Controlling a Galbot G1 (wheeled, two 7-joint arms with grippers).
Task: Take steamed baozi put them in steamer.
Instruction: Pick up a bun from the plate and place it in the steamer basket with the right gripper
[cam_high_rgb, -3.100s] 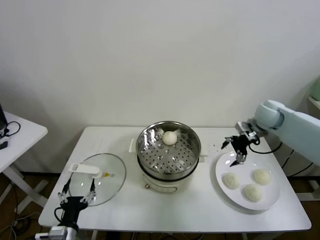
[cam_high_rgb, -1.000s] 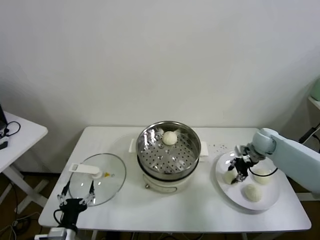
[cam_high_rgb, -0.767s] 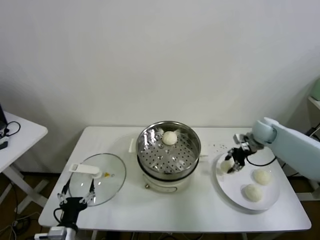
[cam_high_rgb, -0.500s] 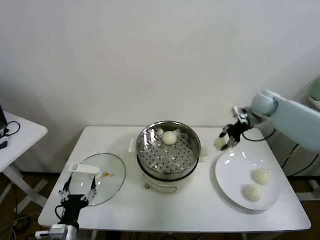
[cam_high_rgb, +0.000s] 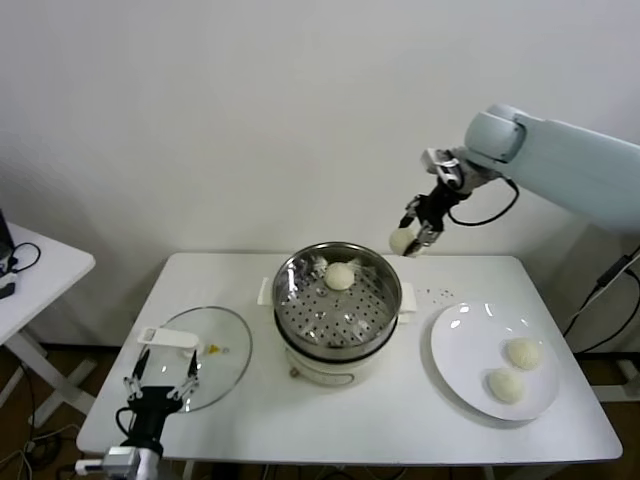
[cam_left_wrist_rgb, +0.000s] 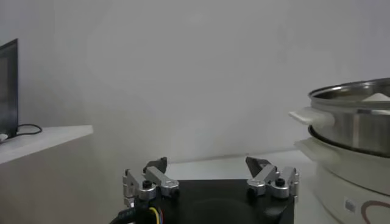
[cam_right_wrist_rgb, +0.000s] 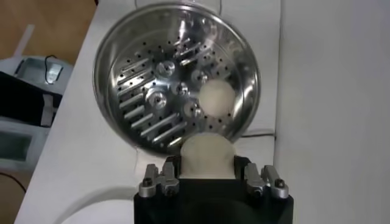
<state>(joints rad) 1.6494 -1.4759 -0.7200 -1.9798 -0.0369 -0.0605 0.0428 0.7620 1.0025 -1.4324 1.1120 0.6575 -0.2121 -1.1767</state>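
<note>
No readable text, labels or numbers anywhere.

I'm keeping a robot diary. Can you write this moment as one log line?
right gripper: shut on bun, high beside steamer | steamer: one bun | plate: two | left gripper: open, idle

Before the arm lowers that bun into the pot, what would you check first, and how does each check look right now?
1. Bun held: the right tool is shut on a baozi. Ok.
2. Steamer uncovered: glass lid lies aside on the table. Ok.
3. Free room inside: one bun sits near the far rim. Ok.
4. Bun over the basket: it hangs beside the far right rim. Not ok.
5. Left tool parked low, clear of the pot. Ok.
</note>
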